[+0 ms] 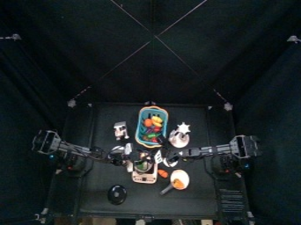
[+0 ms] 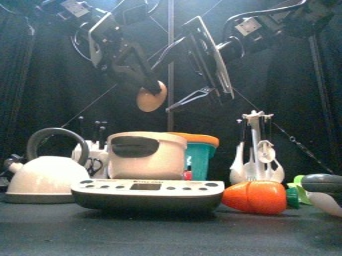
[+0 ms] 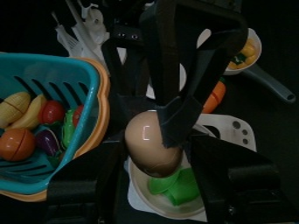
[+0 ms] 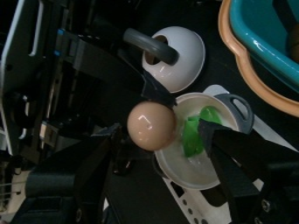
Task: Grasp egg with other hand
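One egg (image 2: 151,96) hangs in the air above the bench (image 2: 160,232), between the two tools. The left tool (image 3: 163,153) is closed on the egg, its jaws pressing the shell from both sides. The right tool (image 4: 176,131) sits right at the egg with a jaw on either side of it; whether they touch the shell I cannot tell. Below the egg is one white pot (image 3: 146,188) with a green block (image 3: 177,188) inside. One teal basket (image 3: 41,74) holds several toy fruits (image 3: 26,109). One white kettle (image 2: 43,176) stands at the left, one carrot (image 2: 257,197) at the right, one scale (image 2: 147,195) in front.
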Controlling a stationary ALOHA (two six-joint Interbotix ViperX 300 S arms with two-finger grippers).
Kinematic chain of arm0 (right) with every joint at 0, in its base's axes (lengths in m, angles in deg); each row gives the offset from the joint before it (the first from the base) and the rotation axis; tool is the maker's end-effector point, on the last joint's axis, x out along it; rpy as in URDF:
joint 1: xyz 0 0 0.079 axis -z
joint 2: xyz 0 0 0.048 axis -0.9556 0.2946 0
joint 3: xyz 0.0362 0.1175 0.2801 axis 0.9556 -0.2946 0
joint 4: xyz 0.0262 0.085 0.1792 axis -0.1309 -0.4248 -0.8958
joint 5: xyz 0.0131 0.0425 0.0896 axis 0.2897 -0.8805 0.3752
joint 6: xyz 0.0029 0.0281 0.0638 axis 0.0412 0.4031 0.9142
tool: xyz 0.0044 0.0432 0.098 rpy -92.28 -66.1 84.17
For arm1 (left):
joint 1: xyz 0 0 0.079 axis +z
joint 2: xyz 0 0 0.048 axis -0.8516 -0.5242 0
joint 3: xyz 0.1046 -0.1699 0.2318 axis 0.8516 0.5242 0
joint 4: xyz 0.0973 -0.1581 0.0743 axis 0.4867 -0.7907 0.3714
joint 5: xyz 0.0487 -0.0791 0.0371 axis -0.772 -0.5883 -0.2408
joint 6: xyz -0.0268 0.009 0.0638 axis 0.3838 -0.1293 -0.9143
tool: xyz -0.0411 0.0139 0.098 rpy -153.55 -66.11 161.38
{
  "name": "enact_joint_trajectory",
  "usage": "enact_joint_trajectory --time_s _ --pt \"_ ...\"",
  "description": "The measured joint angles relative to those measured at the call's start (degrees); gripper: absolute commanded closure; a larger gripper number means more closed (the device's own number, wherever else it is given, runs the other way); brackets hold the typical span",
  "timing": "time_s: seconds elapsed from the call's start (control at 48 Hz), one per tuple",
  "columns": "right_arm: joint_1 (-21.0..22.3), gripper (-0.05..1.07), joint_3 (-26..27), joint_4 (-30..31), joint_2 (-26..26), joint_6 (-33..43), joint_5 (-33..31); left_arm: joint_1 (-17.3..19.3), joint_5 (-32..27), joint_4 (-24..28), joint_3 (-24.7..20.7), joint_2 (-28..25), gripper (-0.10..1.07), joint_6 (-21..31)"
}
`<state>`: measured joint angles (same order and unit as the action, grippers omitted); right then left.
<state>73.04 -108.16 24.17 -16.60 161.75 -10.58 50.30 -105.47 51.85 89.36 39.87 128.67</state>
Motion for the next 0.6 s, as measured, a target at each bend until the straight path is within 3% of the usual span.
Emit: enact_joint_trajectory --time_s 0.396,0.604 --pt "0.26 0.04 0.62 0.35 1.49 -0.18 0.97 0.26 0.00 0.26 -0.97 -1.76 0.24 0.00" --pt "0.26 0.14 1.05 0.88 2.02 -0.18 1.67 0.35 0.00 0.26 -1.05 -1.76 0.24 -0.09"
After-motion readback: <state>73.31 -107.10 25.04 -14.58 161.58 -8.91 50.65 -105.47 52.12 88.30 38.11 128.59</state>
